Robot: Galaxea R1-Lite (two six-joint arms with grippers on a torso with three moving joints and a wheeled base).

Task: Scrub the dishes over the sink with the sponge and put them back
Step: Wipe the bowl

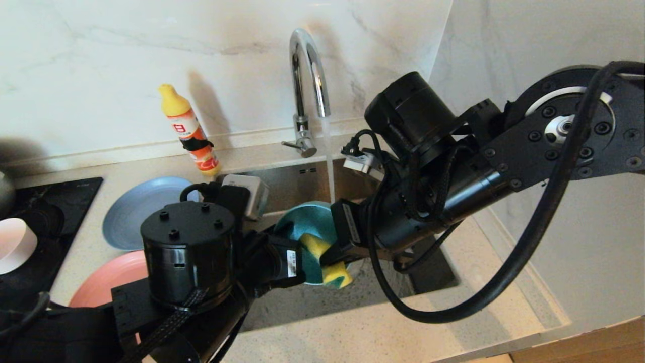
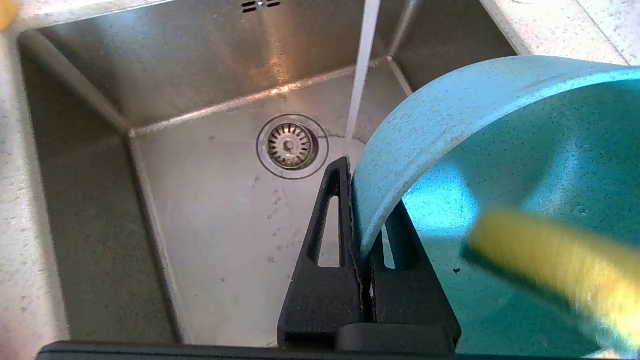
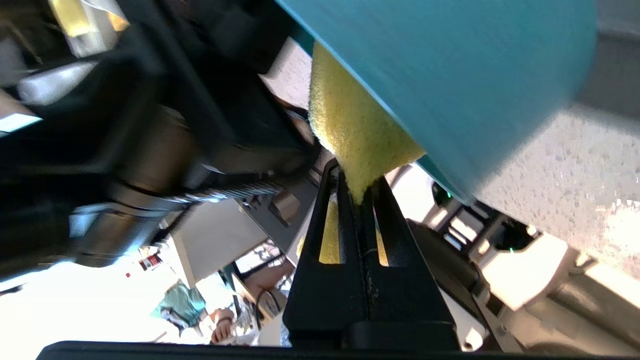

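Marble splashback, orange soap bottle, label unreadable

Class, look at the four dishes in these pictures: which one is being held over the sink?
The teal bowl, pinched at its rim by the left pincer. The grey-blue plate, pink plate and pale bowl all rest off to the left.

Sponge between jaws, against teal bowl
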